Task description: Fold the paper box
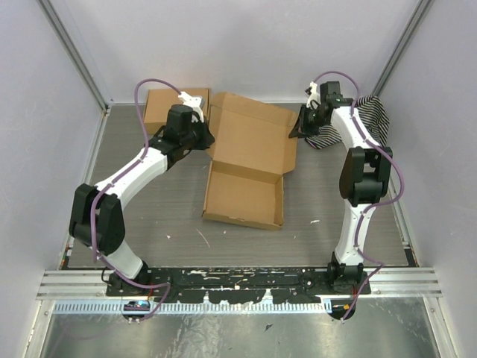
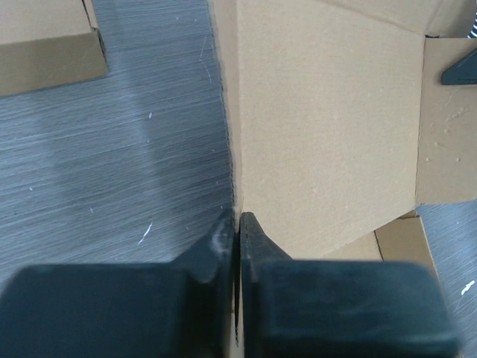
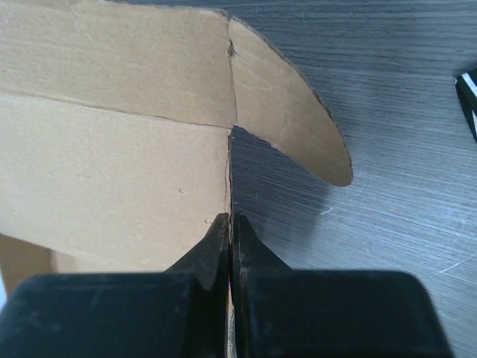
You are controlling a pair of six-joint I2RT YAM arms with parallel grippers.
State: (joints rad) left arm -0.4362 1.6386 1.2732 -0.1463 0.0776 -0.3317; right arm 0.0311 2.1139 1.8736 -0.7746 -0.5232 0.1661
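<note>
The paper box point(image 1: 250, 160) is brown cardboard in the middle of the table. Its shallow tray part lies nearest me and its lid panel is raised open towards the back. My left gripper point(image 1: 207, 139) is shut on the lid's left edge; in the left wrist view point(image 2: 238, 224) the cardboard edge point(image 2: 328, 134) runs between the closed fingers. My right gripper point(image 1: 295, 132) is shut on the lid's right edge, and the right wrist view point(image 3: 229, 224) shows the panel point(image 3: 112, 171) pinched. A rounded tab point(image 3: 298, 127) sticks out beyond it.
A second cardboard box point(image 1: 168, 107) stands at the back left, just behind my left arm; it also shows in the left wrist view point(image 2: 45, 45). A black-and-white striped cloth point(image 1: 375, 115) lies at the back right beside my right arm. Grey walls enclose the table.
</note>
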